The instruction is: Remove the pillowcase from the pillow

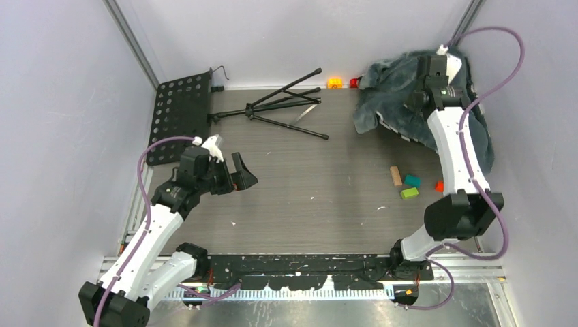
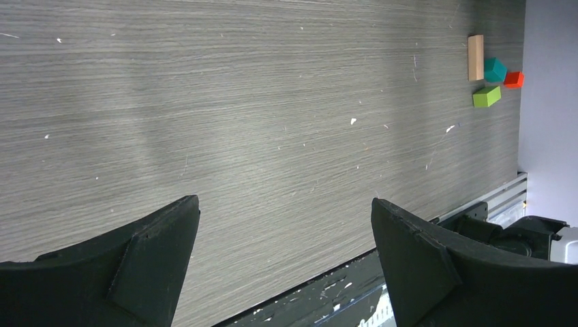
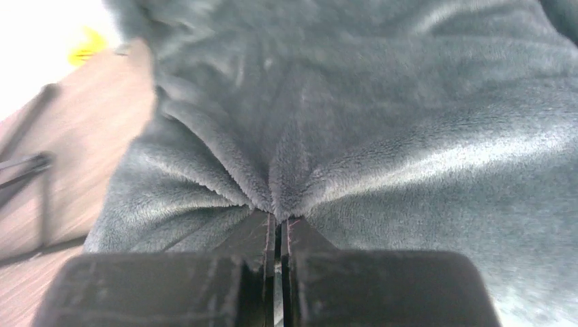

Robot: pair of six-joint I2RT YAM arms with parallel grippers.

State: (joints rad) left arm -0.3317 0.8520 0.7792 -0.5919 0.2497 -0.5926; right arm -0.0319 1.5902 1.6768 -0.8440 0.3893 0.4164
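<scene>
The dark grey-teal plush pillowcase (image 1: pixel 399 102) lies bunched in the far right corner, with a strip of its black-and-white patterned edge (image 1: pixel 402 131) showing at the front. My right gripper (image 1: pixel 431 69) is over it, shut on a pinched fold of the pillowcase (image 3: pixel 354 136); the fabric puckers into the closed fingertips of that gripper (image 3: pixel 279 218). The pillow does not show in any view. My left gripper (image 1: pixel 242 174) is open and empty above the bare table at the left; in its own wrist view (image 2: pixel 285 199) only wood grain lies between its fingers.
A folded black tripod stand (image 1: pixel 279 109) and a perforated black plate (image 1: pixel 178 116) lie at the far left. Wooden (image 1: pixel 396 176), teal (image 1: pixel 412 180), green (image 1: pixel 409 193) and red (image 1: pixel 439 185) blocks sit near the right arm. Yellow (image 1: pixel 334 82) and red (image 1: pixel 354 82) blocks sit by the back wall.
</scene>
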